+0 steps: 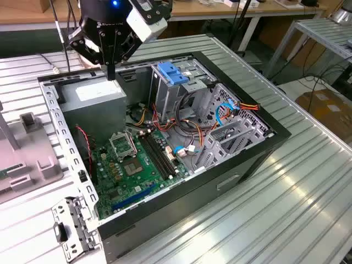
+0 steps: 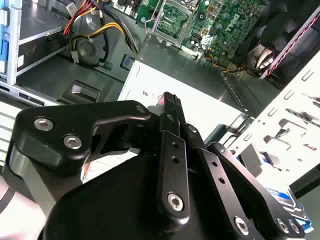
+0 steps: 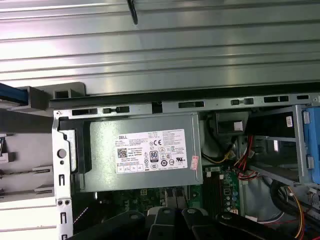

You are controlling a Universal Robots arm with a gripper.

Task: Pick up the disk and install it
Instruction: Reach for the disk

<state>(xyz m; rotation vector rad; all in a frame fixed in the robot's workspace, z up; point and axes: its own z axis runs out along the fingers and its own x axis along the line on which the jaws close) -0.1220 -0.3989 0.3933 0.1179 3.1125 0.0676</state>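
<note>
Step in hand: by my reading, the reach for the disk; nothing is picked up yet.
Gripper: the gripper (image 1: 110,76) hangs just above the grey power supply (image 1: 96,94), at the far corner of the computer case (image 1: 181,204) on the exterior view's left.
Fingers: the fingers (image 2: 172,125) are pressed together into one narrow tip and hold nothing.
Disk: in the second wrist view a white label with a blue band shows just past the case's perforated side rail (image 2: 295,110). I take this for the disk (image 2: 292,202). It lies outside the case, toward the tabletop (image 1: 286,220) edge on the exterior view's left, near the grey plastic holder (image 1: 30,148). The gripper body hides most of it, so I cannot tell how it lies.
Bay: the drive cage (image 1: 165,96) with its blue latch (image 1: 173,73) stands inside the case beside the power supply. With the disk outside the case, the install is not yet done.
Clutter: loose cables (image 1: 223,113) lie close to the cage.
Doing it well: the fingers would have to spread wider than the disk's narrow side before closing on it. A hold on its edges seems safer than one on the label face. The side rail stands between gripper and disk, so the path should pass well above it.
Risk: an off-centre grasp could let the disk tilt.
</note>
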